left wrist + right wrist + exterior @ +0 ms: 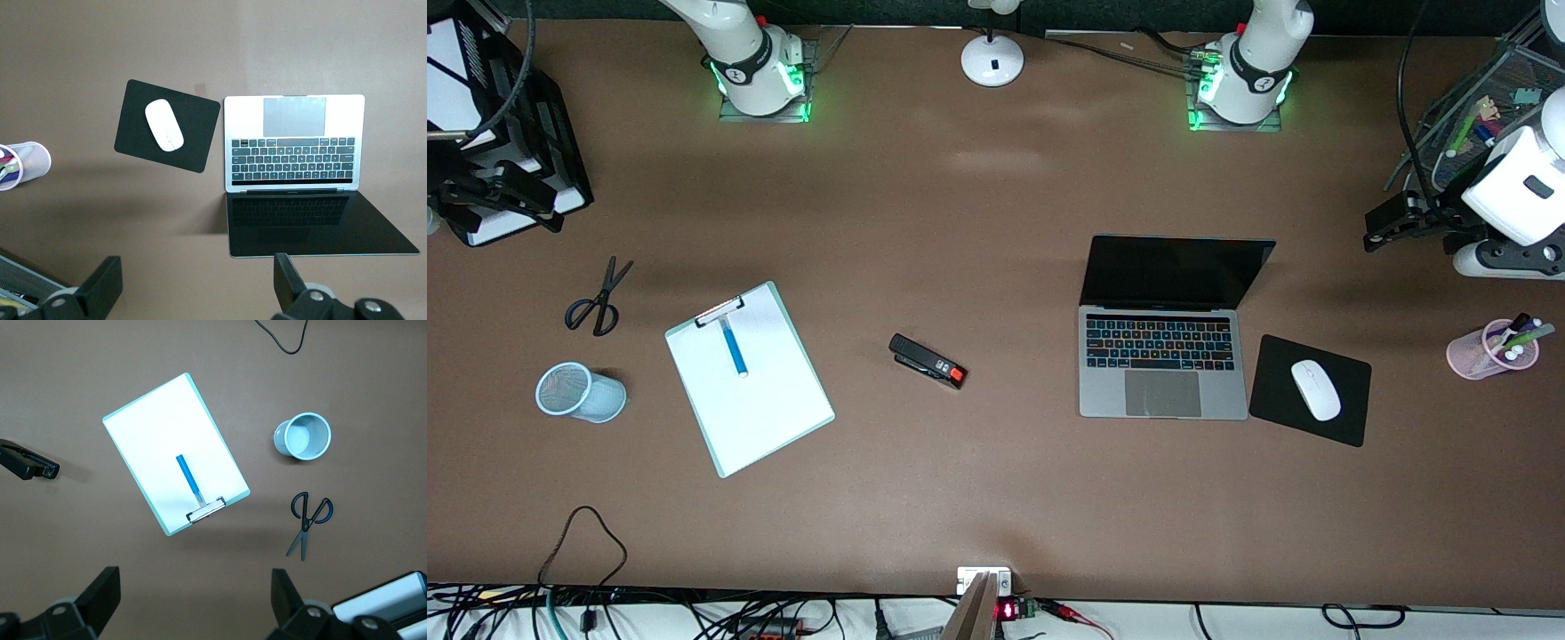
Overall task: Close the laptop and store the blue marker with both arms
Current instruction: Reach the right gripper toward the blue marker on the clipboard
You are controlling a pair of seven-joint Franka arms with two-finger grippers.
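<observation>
Silver-grey laptop (pixel 1163 360) stands open beside a black mouse pad (pixel 1310 390); the light-blue marker (pixel 733 346) lies on a clipboard (pixel 749 378). Left gripper (pixel 193 283) and right gripper (pixel 193 597) hover wide-jawed, neither step begun; lowering the lid likely comes next.

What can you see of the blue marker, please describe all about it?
The blue marker is a slim light-blue stick with a small pale tip at one end. It looks like plastic. It lies flat on the white sheet of the clipboard, just below the metal clip, running roughly along the board's length. Only the paper touches it; no gripper is near. The clipboard is toward the right arm's end of the table.
</observation>
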